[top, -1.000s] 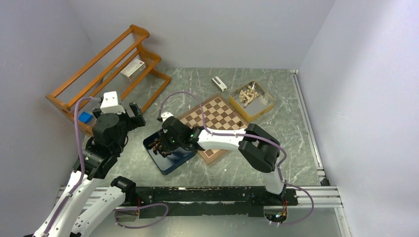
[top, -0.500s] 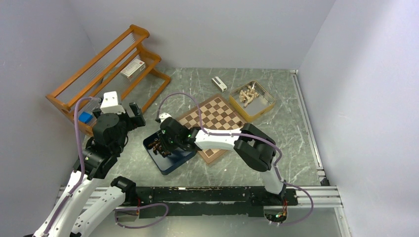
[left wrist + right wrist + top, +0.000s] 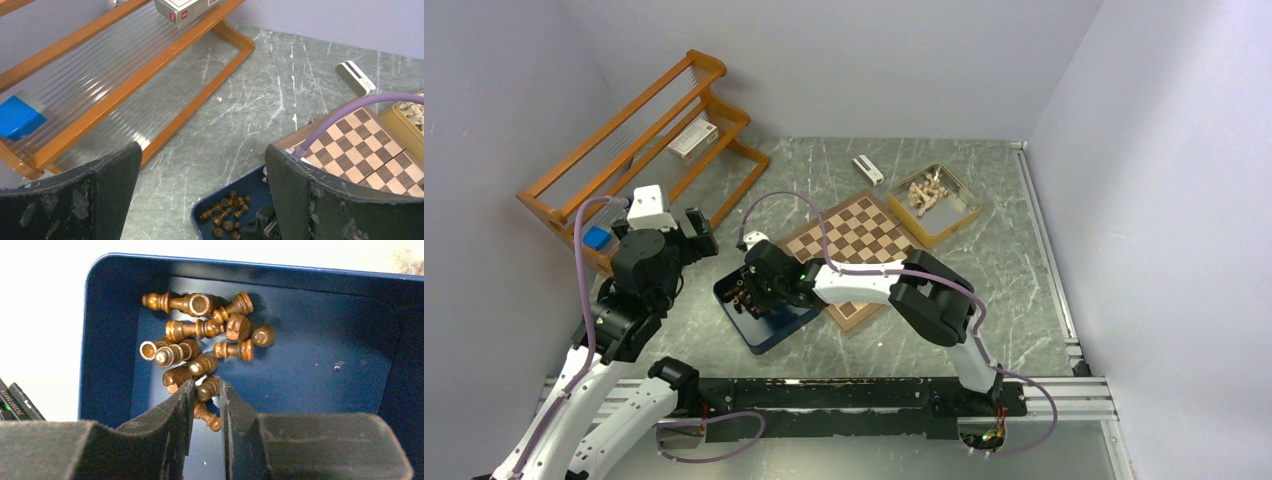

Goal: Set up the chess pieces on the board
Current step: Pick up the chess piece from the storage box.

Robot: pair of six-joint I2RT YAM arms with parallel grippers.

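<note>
Several dark brown chess pieces (image 3: pixel 200 330) lie in a heap in the dark blue box (image 3: pixel 90 340), which sits on the table left of the board (image 3: pixel 864 235). My right gripper (image 3: pixel 206 388) reaches down into the box, its two fingers closing on one dark piece (image 3: pixel 210 386) at the near edge of the heap. A second piece (image 3: pixel 209 417) lies just under it. In the top view the right gripper (image 3: pixel 749 295) is over the box (image 3: pixel 769 335). My left gripper (image 3: pixel 701 232) hangs wide open above the table left of the box, holding nothing. One dark piece stands at the right corner of the board.
An orange wooden rack (image 3: pixel 624 150) stands at the back left with a white carton (image 3: pixel 692 138) and a blue block (image 3: pixel 597 238) on it. A gold tin (image 3: pixel 959 215) of pale pieces sits right of the board. A small grey-white case (image 3: pixel 867 170) lies behind the board.
The right arm has shifted a little left and deeper into the blue box, and its fingers have narrowed onto a piece. The left arm has not moved.
</note>
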